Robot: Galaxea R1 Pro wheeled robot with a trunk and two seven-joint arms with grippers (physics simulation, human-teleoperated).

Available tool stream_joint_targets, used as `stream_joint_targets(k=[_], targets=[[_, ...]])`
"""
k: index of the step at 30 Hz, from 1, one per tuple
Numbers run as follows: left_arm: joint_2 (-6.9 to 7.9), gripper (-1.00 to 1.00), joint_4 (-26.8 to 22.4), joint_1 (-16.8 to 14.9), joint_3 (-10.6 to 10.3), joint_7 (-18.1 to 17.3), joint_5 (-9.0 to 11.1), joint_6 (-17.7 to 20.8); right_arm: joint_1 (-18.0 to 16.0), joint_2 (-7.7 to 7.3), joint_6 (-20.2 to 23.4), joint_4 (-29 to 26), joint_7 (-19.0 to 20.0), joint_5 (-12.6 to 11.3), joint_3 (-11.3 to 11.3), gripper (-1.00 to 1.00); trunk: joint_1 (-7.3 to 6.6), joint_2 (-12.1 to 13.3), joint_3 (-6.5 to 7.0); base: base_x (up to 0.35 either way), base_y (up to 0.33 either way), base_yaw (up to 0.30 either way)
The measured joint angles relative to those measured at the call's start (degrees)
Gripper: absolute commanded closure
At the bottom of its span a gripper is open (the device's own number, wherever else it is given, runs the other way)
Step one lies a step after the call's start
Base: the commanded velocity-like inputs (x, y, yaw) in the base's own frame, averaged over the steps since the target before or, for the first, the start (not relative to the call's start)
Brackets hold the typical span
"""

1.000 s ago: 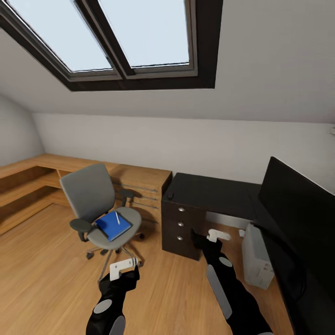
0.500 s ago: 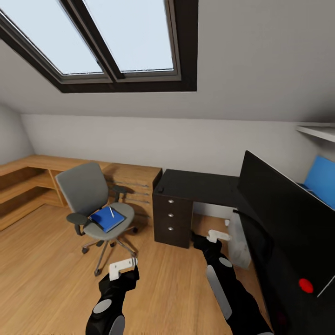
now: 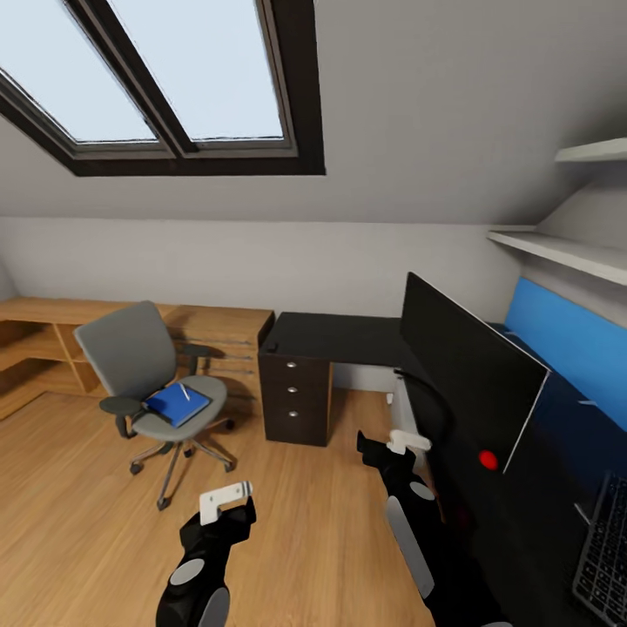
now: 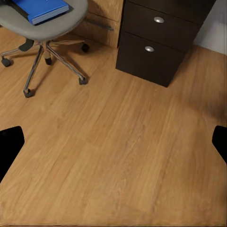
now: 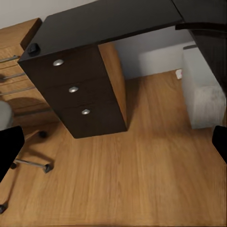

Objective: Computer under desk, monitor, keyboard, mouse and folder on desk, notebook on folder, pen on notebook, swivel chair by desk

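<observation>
View swung rightward since before; flat black monitor point(image 3: 470, 370), ridged keyboard point(image 3: 603, 549); both fingers spread, empty.

Head high; wrists floorward, sharing drawers point(image 4: 153, 35)

The head view is swung toward the robot's right between the earlier pictures and now; no object is moved. The swivel chair point(image 3: 148, 383) and drawer unit point(image 3: 296, 396) are displaced leftward in frame. More of the monitor point(image 3: 466, 370) is exposed beyond the right gripper point(image 3: 406, 440), and a keyboard point(image 3: 603, 553) and blue panel point(image 3: 566, 335) are brought into view.
</observation>
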Motion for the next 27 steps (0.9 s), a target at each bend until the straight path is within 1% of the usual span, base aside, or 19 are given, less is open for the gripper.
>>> stream_joint_targets(k=[9, 20, 27], targets=[[0.01, -1.0, 0.0, 0.01, 0.26, -0.03, 0.0, 0.05, -0.01, 0.01, -0.01, 0.02, 0.02, 0.01, 0.0, -1.0, 0.0, 0.0, 0.03, -0.336, -0.041, -0.036], [-0.01, -1.0, 0.0, 0.01, 0.25, -0.04, 0.0, 0.24, 0.0, -0.07, -0.08, -0.06, -0.31, 0.14, -0.04, -1.0, -0.01, 0.0, 0.03, -0.296, -0.182, -0.008], [-0.06, -1.0, 0.01, 0.0, 0.2, 0.01, -0.03, 0.25, 0.0, -0.15, -0.08, -0.07, -0.28, 0.17, -0.09, -1.0, -0.01, 0.0, 0.08, -0.286, -0.19, -0.167]])
